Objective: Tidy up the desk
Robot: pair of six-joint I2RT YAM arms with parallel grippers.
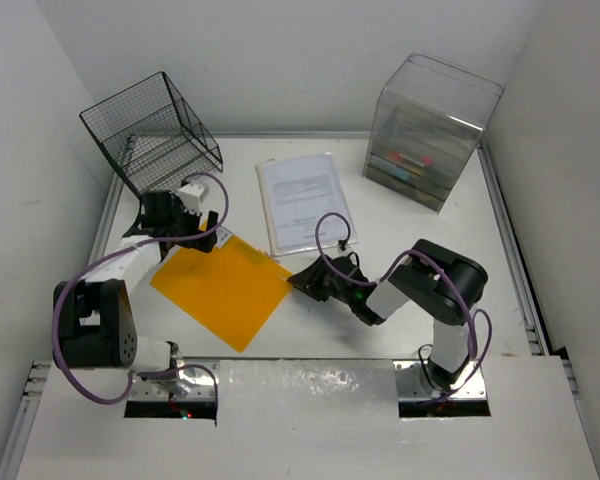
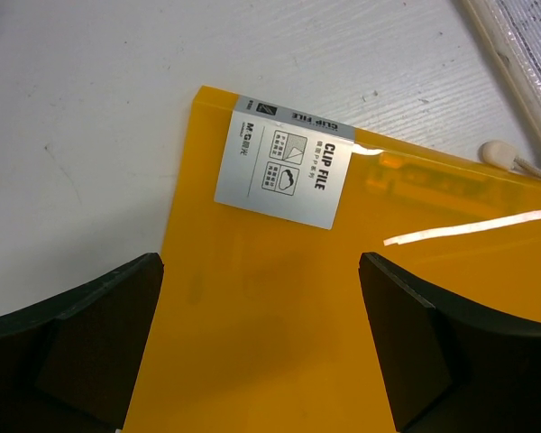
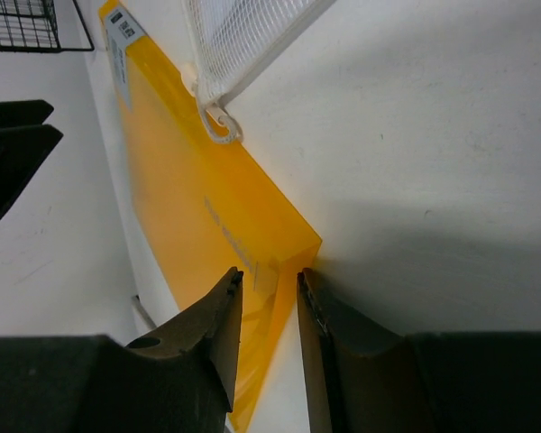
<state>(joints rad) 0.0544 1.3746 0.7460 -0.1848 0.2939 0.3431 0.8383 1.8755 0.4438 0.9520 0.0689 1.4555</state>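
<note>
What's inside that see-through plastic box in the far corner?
The clear plastic drawer box shows stacked drawers holding small colourful bits. What those are, and anything further in, is too blurred to tell.

Orange clip file [image 1: 223, 288] lies flat at eight o'clock, white label [image 2: 284, 162] at one corner. Wire rack [image 1: 152, 132] tilted at ten, clear drawer box [image 1: 430, 130] at two, paper sleeve [image 1: 302, 203] at twelve, just beside the file.
</note>
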